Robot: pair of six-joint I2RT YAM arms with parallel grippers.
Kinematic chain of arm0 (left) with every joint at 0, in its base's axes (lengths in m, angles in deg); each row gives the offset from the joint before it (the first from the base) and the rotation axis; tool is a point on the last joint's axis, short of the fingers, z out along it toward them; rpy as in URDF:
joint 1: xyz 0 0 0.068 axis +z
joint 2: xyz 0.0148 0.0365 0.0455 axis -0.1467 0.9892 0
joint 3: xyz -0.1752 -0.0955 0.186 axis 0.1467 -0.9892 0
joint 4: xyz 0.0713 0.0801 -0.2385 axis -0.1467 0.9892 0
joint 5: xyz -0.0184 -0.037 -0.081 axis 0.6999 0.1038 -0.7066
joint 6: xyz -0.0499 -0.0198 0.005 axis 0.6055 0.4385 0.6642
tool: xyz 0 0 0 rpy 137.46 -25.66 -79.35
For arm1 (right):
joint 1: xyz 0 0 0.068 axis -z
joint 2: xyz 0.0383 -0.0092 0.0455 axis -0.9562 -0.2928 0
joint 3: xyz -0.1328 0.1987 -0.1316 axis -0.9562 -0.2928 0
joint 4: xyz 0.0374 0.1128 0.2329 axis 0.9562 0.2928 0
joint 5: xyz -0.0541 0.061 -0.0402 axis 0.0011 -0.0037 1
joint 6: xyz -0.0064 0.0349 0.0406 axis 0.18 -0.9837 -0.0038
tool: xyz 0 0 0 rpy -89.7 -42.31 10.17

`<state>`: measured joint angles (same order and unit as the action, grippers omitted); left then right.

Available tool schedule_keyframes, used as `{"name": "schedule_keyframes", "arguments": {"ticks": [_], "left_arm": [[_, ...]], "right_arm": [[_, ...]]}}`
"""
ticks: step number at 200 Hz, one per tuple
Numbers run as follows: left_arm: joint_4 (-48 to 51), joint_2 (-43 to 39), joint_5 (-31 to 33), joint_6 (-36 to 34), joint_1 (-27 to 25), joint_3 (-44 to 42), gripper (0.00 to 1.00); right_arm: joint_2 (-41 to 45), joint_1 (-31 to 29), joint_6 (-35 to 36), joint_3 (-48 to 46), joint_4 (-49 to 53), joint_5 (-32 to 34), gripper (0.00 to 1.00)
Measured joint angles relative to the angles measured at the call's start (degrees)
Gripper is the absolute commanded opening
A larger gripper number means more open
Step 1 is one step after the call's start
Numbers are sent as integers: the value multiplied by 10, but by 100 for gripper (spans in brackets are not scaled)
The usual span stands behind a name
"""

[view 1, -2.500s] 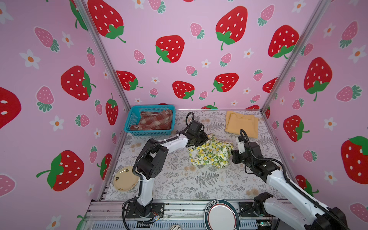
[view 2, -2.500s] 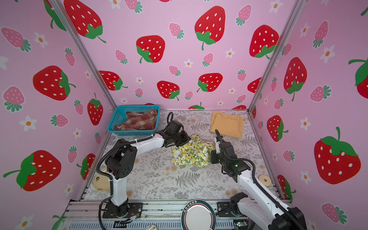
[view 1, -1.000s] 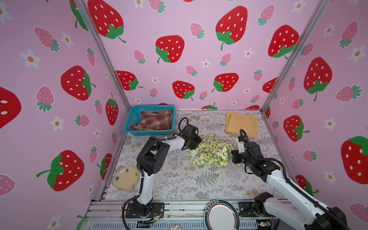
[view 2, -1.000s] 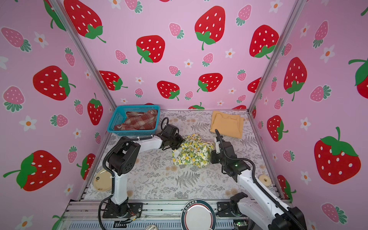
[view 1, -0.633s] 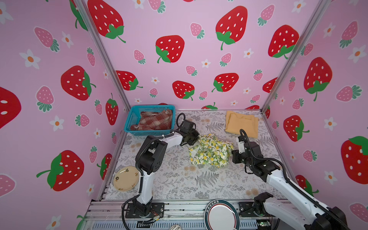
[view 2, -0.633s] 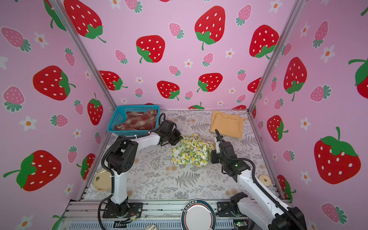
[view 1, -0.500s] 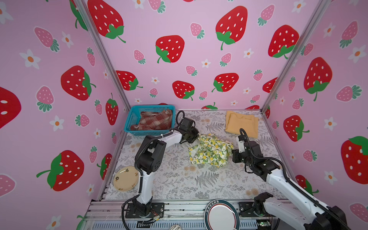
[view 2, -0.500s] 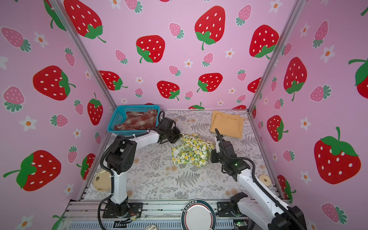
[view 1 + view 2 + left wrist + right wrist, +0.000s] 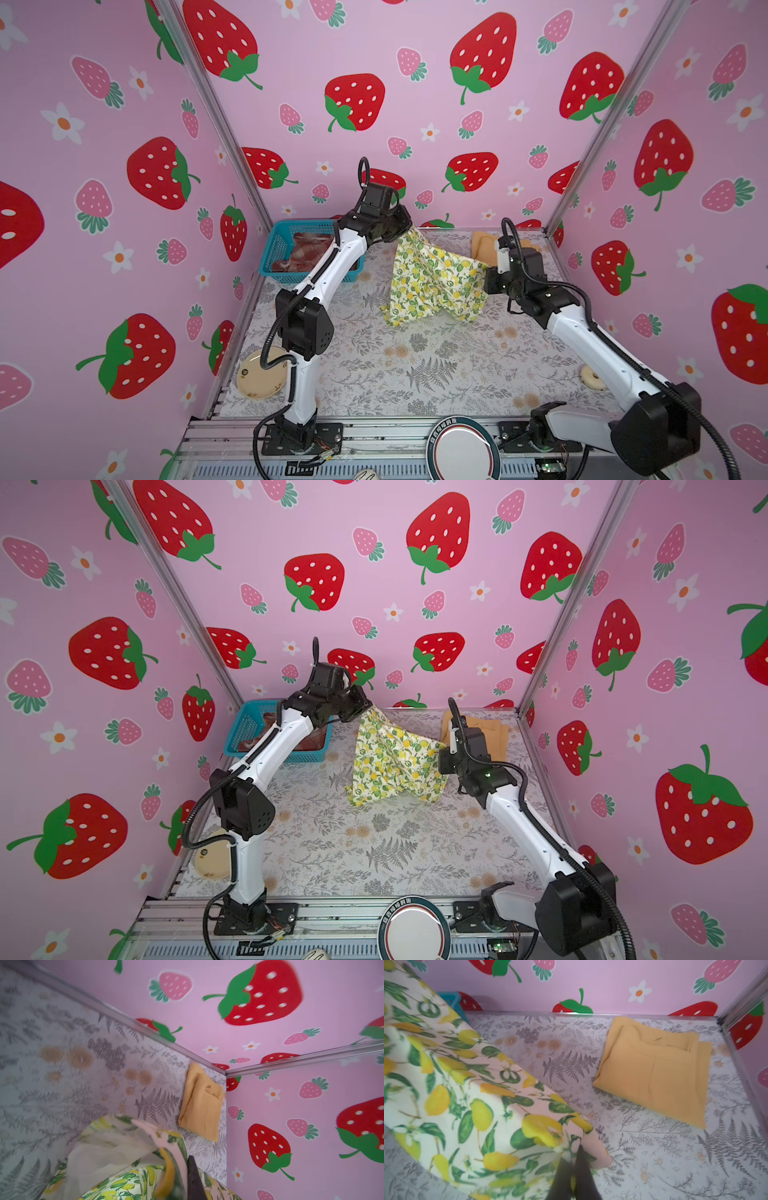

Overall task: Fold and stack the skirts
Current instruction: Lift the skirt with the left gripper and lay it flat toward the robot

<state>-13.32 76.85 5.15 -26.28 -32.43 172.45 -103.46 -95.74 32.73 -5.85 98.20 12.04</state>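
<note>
The lemon skirt (image 9: 432,282) has been raised from the table (image 9: 415,374), strung between the left hand (image 9: 406,233) and right hand (image 9: 486,272), each clamped on an edge. The mustard skirt (image 9: 652,1070) lies folded in the far right corner.

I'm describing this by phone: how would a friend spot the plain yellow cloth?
Find the fern-print table, then its far right corner beside the strawberry walls. The mustard-yellow skirt lies there, folded flat. Unlike the lemon-print skirt nearby, it is plain and nothing holds it.
</note>
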Motion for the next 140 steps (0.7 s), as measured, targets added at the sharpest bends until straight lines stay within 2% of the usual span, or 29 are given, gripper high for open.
{"name": "schedule_keyframes", "arguments": {"ticks": [17,30,47,59,71,91,140], "left_arm": [[49,43,8,-26,2,134,0],[70,58,13,-40,2,191,0],[79,48,19,-53,4,199,0],[76,25,22,-59,5,170,0],[59,-15,24,-66,5,98,0],[5,-103,26,-71,3,-79,0],[-173,-289,46,-29,-12,-557,0]], "right_arm": [[-34,13,14,72,18,9,0],[-56,17,24,130,34,17,0],[-68,18,34,190,50,22,0],[-68,18,41,216,54,21,0],[-61,18,43,221,55,16,0],[-37,17,42,186,57,-4,0],[58,-25,0,-66,65,-74,0]]}}
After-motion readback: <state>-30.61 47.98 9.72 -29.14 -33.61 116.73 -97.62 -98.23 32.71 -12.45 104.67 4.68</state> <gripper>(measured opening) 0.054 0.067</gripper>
